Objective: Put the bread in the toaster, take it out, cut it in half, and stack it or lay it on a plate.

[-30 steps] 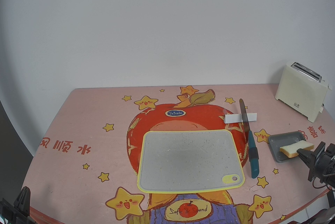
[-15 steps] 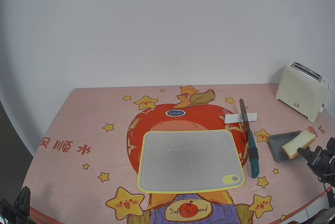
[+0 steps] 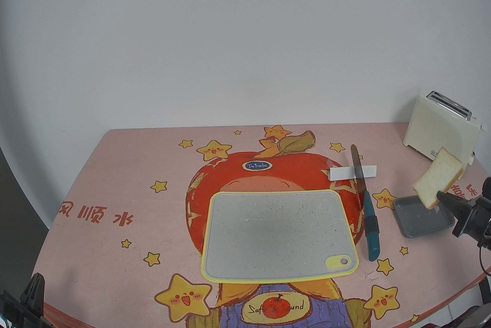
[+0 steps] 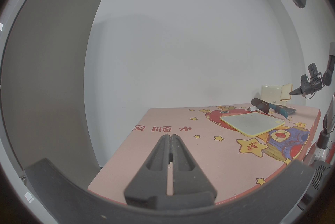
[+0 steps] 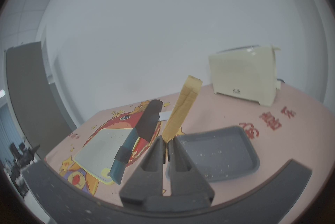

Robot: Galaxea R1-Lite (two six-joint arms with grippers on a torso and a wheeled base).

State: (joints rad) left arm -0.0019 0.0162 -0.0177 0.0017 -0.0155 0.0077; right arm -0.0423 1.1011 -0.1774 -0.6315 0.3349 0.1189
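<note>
My right gripper is shut on a corner of the bread slice, which hangs tilted in the air above the grey plate. The cream toaster stands at the table's far right corner, beyond the slice. A knife with a teal handle lies right of the yellow-rimmed cutting board. My left gripper is shut and empty off the table's left front corner; its view shows the bread far off.
A white paper strip lies under the knife blade. The pink printed tablecloth covers the table; its left half is bare. The wall is close behind the toaster.
My right gripper has lifted the bread slice off the grey plate and raised it toward the toaster, tilting it more upright. The left arm has stayed put.
</note>
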